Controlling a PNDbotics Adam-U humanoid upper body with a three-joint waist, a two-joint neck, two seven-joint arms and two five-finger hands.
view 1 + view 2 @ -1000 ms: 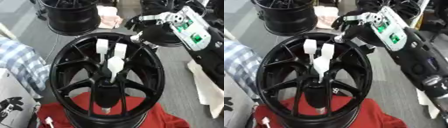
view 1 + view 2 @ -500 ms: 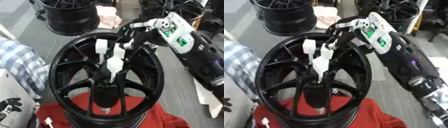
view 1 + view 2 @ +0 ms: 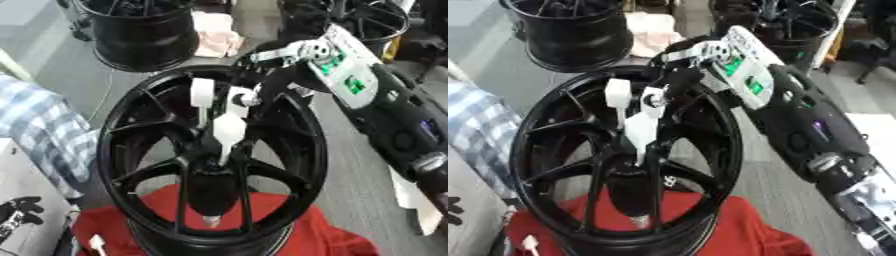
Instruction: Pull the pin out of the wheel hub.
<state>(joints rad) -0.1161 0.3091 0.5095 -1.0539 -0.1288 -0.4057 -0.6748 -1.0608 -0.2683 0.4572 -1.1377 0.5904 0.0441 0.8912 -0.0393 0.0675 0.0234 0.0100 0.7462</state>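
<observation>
The black wheel hub (image 3: 149, 150) lies face up on a red cloth (image 3: 324, 235). Three white pins are seated around its centre, among the spokes. The right hand (image 3: 262, 80) is brought over the rim to one pin's upper end, its dark fingers curled at it. The left hand (image 3: 19, 212) is seen at the lower left corner; whether it is open cannot be told.

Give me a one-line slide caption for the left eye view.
Right hand reaches over the black wheel hub toward one of the white pins around its centre.
</observation>
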